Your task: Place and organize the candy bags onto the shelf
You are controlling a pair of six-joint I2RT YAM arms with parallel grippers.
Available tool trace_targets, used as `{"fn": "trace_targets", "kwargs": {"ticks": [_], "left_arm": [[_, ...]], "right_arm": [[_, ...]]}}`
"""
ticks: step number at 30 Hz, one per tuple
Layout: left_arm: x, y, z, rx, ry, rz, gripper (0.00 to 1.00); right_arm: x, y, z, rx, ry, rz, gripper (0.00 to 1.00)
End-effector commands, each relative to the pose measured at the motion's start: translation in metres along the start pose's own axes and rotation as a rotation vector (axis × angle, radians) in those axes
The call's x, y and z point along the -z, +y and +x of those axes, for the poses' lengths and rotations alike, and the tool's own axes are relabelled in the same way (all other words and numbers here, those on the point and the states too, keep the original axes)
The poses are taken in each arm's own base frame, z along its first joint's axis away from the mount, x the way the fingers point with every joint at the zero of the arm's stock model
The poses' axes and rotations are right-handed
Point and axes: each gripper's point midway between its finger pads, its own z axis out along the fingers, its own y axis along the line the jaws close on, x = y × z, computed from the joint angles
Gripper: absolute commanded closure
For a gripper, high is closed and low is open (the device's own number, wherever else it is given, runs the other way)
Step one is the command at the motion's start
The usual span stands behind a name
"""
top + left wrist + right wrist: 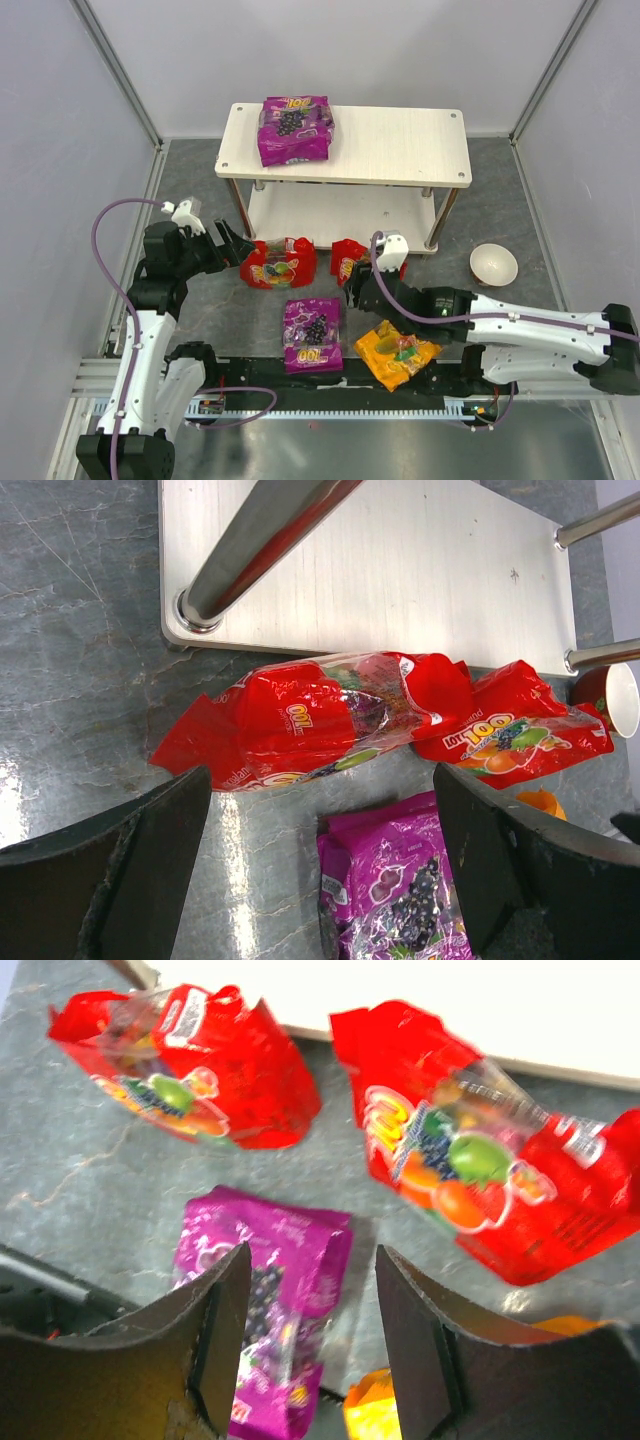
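One purple candy bag [294,130] lies on the top board of the shelf [400,145], at its left. Two red bags [279,263] [352,260] lie on the table in front of the shelf. A second purple bag [312,334] and the orange-yellow bag [396,353] lie nearer the arms. My left gripper [232,246] is open and empty, just left of the left red bag [320,720]. My right gripper [356,290] is open and empty, above the table between the purple bag [265,1290] and the right red bag [470,1175].
A small white bowl [493,264] stands on the table to the right of the shelf. The shelf's lower board [400,570] and a metal post [260,540] stand close behind the red bags. Grey walls enclose the table.
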Motion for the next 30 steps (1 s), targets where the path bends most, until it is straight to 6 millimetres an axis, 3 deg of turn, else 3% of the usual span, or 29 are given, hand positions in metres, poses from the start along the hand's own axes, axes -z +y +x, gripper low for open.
{"fn": "trace_targets", "kwargs": {"ticks": [1,2,4,5,11,22,30], "left_arm": [[-0.001,-0.004,-0.004,-0.016,-0.017,0.022,0.01],[-0.001,-0.004,-0.003,-0.014,-0.014,0.026,0.01],[-0.001,-0.004,-0.003,-0.014,-0.012,0.023,0.01],[-0.001,-0.004,-0.003,-0.014,-0.013,0.024,0.01],[0.000,-0.005,-0.004,-0.018,-0.018,0.026,0.01],[-0.001,-0.003,-0.003,-0.014,-0.015,0.020,0.01],[-0.001,-0.004,-0.004,-0.016,-0.017,0.022,0.01]], "right_arm": [[-0.013,-0.007,-0.002,0.219,0.096,-0.084,0.39],[-0.012,0.003,0.012,0.244,0.176,-0.166,0.39],[-0.018,0.006,0.017,0.312,0.220,-0.223,0.36],[-0.019,0.011,0.032,0.340,0.288,-0.270,0.35],[-0.030,0.021,0.067,0.448,0.435,-0.374,0.33],[-0.062,0.014,0.085,0.494,0.445,-0.327,0.28],[-0.083,0.008,0.074,0.616,0.409,-0.321,0.25]]}}
